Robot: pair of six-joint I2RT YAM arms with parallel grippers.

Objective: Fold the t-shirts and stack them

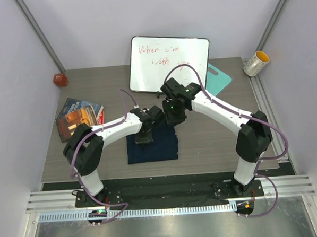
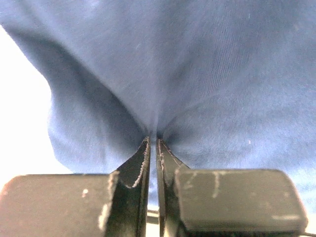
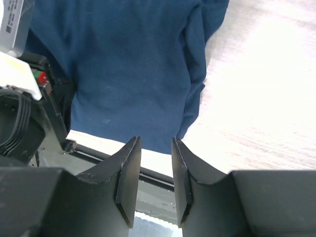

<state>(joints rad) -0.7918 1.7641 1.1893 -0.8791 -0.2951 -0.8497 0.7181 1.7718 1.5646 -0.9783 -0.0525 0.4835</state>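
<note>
1 t-shirt lies flat on the table (near its front edge). The left gripper pinches a fold of it. The right gripper hovers over its far edge, jaws parted and empty.

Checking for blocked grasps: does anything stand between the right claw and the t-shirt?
Nothing visible does. The right claw hangs open over the t-shirt, with a clear line to the cloth. The left claw pinches the same t-shirt, off to the side.
</note>
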